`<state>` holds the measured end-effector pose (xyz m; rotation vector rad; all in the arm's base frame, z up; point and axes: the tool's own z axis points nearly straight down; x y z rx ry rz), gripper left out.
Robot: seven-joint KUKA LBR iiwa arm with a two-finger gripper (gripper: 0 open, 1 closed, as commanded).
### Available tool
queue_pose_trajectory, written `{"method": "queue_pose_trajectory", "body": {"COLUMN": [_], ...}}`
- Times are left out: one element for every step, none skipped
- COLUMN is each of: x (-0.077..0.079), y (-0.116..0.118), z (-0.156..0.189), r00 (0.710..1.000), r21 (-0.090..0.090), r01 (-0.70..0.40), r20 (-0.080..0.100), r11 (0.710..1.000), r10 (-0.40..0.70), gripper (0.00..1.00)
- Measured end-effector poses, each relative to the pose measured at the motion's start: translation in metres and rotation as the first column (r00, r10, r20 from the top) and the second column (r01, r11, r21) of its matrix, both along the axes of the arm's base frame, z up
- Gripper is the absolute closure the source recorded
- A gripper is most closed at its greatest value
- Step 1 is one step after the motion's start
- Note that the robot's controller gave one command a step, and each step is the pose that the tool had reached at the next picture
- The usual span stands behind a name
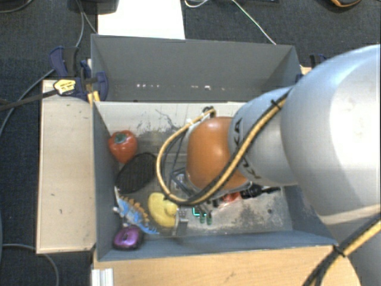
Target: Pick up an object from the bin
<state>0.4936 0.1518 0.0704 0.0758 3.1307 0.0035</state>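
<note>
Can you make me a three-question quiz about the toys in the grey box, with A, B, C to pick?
1. Where is the purple thing? A the bin's bottom-left corner in the view; B its top-right corner; C outside it.
2. What colour is the oval thing beside the red tomato? A white; B black; C green.
3. How is the tomato? A lifted up; B lying on the bin floor; C squashed under the arm.
Answers: A, it sits lowest left; B, it is dark all over; B, it rests by the left wall, apart from the arm.
</note>
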Motion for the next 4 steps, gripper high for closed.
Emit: {"method": "queue_pose_trajectory", "body": {"x": [-0.008, 0.011, -0.01, -0.01], "y": [-0.024, 0.017, 0.03, 0.029], "z": [0.0, 0.0, 0.003, 0.003], "r00": [0.992, 0.998, 0.998, 0.997], "r21": [0.0, 0.001, 0.0, 0.0], "r01": [0.128, -0.056, 0.069, 0.071], "r20": [0.0, 0.004, 0.008, 0.008], "r11": [0.992, 0.998, 0.998, 0.998], "r10": [-0.128, 0.056, -0.069, -0.071], "gripper": [0.0, 0.0, 0.0, 0.0]}}
